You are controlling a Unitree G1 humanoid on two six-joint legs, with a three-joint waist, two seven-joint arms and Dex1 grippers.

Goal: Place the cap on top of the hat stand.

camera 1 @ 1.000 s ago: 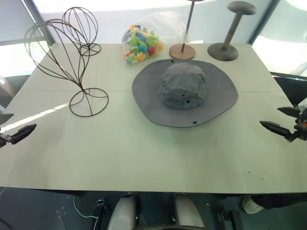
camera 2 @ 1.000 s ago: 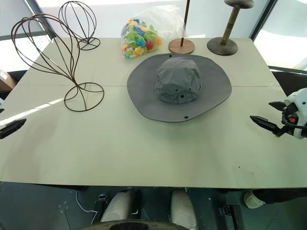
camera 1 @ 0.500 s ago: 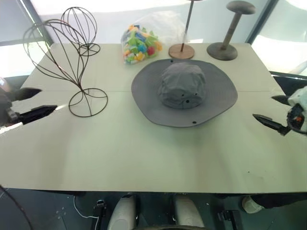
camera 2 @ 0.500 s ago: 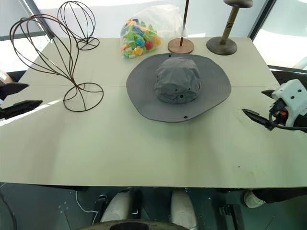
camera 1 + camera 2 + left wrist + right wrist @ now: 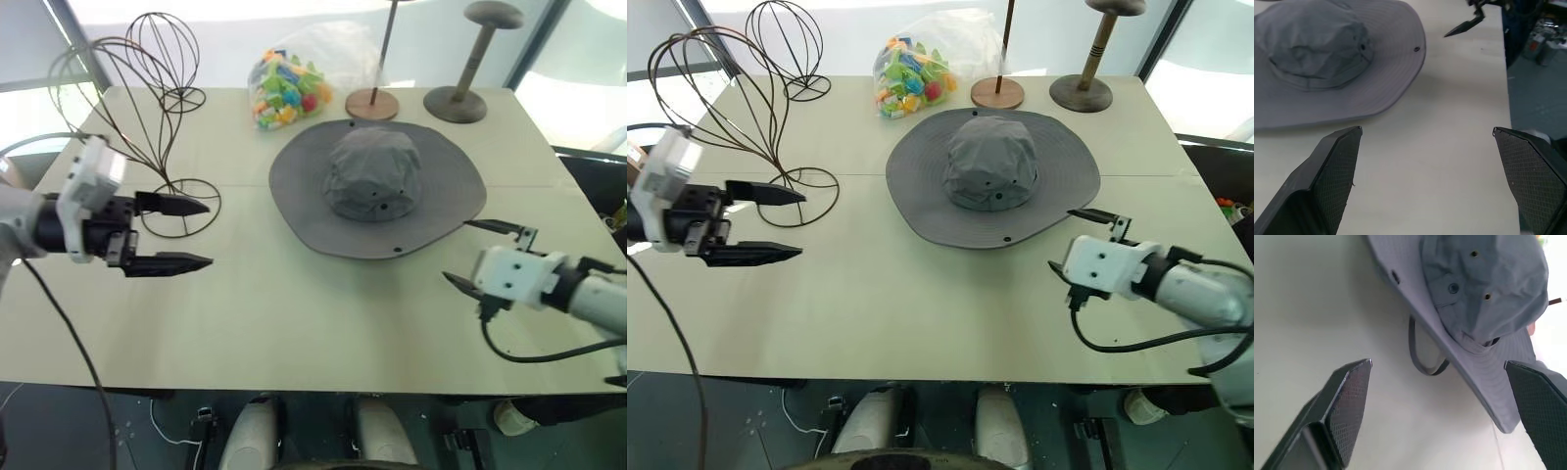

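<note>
— Grey cap (image 5: pixel 377 186): where?
— Flat mid-bench (image 5: pixel 294 313), one, beside the hat stand (image 5: pixel 132 117); two wire stands, two wooden.
— Fingers?
— Left gripper (image 5: pixel 191 233) and right gripper (image 5: pixel 482 257) both wide, empty.

cap (image 5: pixel 377 186): grey, brim flat on table (crown up) | hat stand (image 5: pixel 132 113): upright, well left

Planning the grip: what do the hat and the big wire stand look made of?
The hat looks like soft grey woven fabric, matte: creased crown, floppy brim, small metal eyelets. The stand looks like thin dark metal wire, possibly brownish: bare see-through loops form its cage top, stem and ring base.
</note>
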